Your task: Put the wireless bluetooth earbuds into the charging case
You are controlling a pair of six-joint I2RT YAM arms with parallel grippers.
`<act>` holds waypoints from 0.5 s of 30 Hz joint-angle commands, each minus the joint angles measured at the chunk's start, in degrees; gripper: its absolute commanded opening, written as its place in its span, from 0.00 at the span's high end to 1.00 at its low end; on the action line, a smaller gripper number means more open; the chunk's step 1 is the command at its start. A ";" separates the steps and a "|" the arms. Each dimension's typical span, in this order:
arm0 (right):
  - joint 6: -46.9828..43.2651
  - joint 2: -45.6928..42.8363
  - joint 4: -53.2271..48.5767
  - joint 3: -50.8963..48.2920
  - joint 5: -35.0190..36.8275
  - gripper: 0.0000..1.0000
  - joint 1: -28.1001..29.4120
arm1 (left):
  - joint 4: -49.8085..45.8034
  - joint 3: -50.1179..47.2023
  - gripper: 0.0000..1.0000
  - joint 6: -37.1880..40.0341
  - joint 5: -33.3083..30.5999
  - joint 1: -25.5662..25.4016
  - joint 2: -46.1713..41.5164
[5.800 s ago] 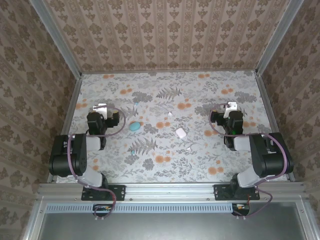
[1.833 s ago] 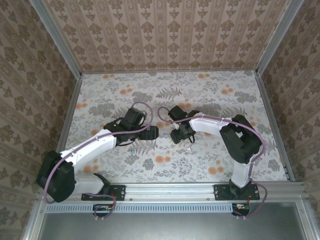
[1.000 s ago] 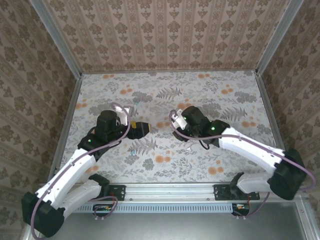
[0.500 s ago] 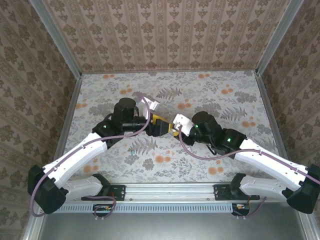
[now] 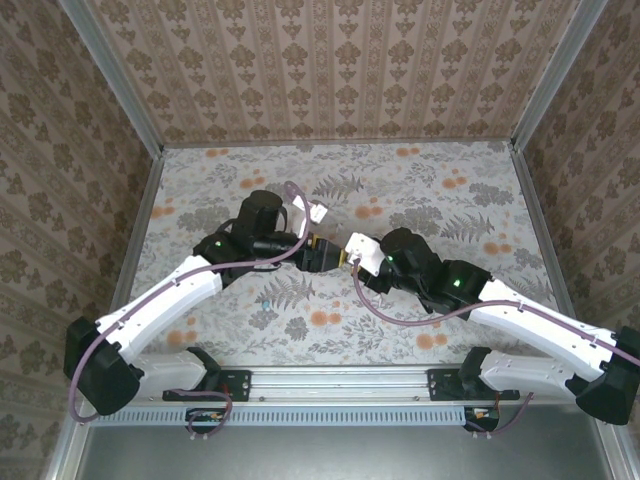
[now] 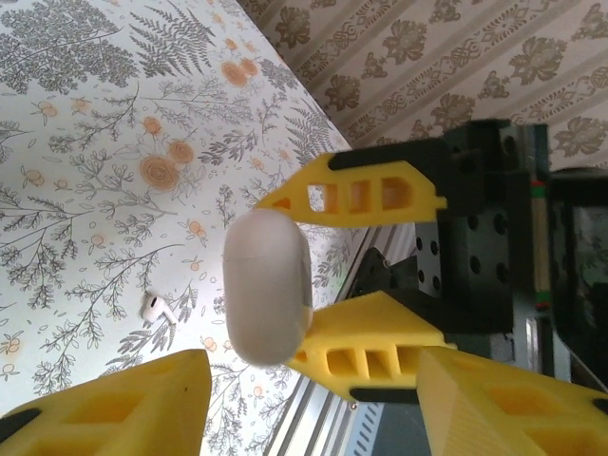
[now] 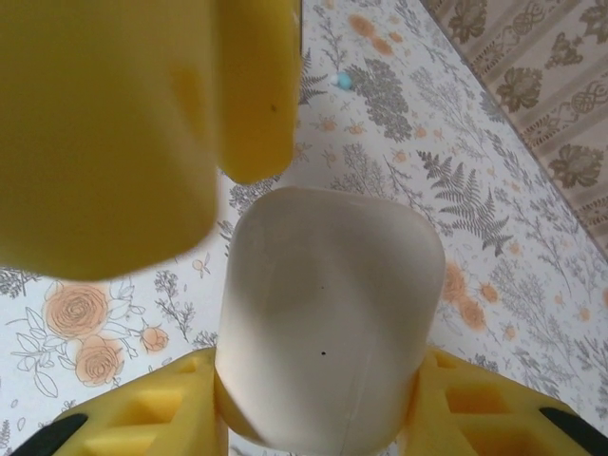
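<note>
above mid-counter (image 6: 76, 142), right pincer (image 5: 352, 256) is clenched on the white case (image 6: 269, 285), dead ahead of the left pincer (image 5: 324, 254), jaws parted and empty; case's long axis looks crosswise to their closing line; earbud (image 6: 155, 307) on counter below.

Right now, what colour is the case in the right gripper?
White case, clearest in the right wrist view.

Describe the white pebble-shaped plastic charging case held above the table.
The white pebble-shaped plastic charging case is smooth, rounded and apparently closed. The right gripper clamps its sides between yellow fingers, holding it above the floral table. A yellow finger of the left gripper hovers close by; contact is unclear.
</note>
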 commanded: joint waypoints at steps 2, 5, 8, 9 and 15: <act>-0.79 -1.25 2.89 -0.48 -3.30 0.65 1.27 | 4.20 -0.59 0.44 -3.09 0.59 -0.03 0.71; 0.19 -1.09 3.36 -0.85 -4.06 0.65 1.23 | 5.99 -1.07 0.51 -4.20 1.29 0.73 0.81; 0.92 -1.05 3.31 -0.97 -3.87 0.66 1.27 | 5.56 -0.91 0.64 -4.49 2.09 1.26 0.94; 1.02 -1.07 3.36 -0.98 -3.68 0.66 1.28 | 5.21 -0.81 0.66 -4.42 2.33 1.33 0.95; 1.21 -0.90 2.94 -0.88 -2.37 0.66 1.27 | 1.85 -0.63 0.57 -4.14 2.41 1.87 1.12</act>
